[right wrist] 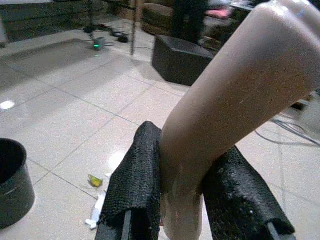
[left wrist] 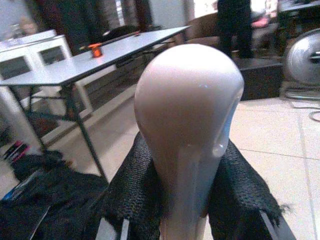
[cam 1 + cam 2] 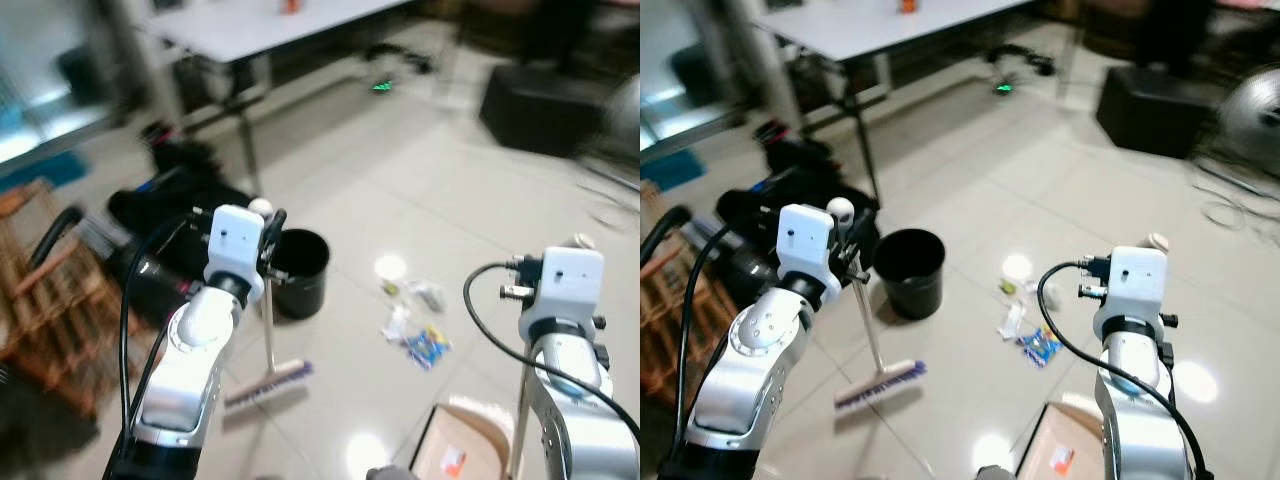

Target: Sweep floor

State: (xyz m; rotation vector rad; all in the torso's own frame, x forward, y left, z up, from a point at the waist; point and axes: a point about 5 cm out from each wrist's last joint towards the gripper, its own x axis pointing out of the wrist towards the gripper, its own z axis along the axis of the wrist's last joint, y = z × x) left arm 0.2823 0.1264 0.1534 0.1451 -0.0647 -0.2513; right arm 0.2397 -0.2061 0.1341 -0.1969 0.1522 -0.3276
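Two end effectors gripping handles, left (image 2: 185, 210) the broom (image 3: 878, 385), right (image 1: 192, 210) the dustpan (image 3: 455, 445), open tile beyond litter (image 3: 1030, 335).

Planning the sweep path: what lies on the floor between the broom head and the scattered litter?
Only bare tile shows between the broom head and the litter, seen in the right eye view. The black bin stands farther back, off that stretch.

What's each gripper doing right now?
Left gripper: shut on the broom handle.
Right gripper: shut on the dustpan handle.
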